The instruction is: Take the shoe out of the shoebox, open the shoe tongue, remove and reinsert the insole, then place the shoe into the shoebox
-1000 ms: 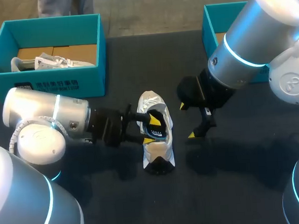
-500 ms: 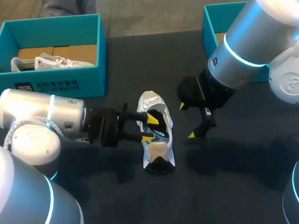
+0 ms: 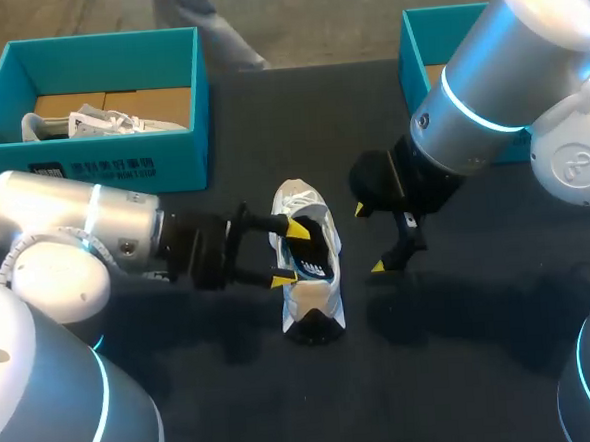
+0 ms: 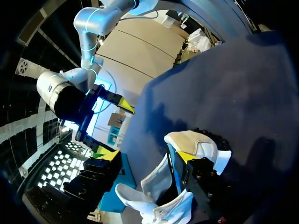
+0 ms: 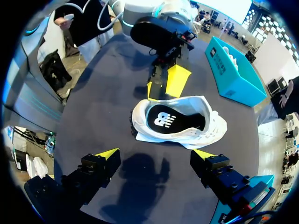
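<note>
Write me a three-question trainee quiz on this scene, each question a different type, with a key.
1. True or false: the shoe beside the left gripper stands on the table.
2. Fill in: the insole lies ____ the shoe.
3. Pick one. The right gripper is: A) shut on the shoe; B) open, holding nothing; C) shut on the insole.
Key: 1 true; 2 inside; 3 B.
</note>
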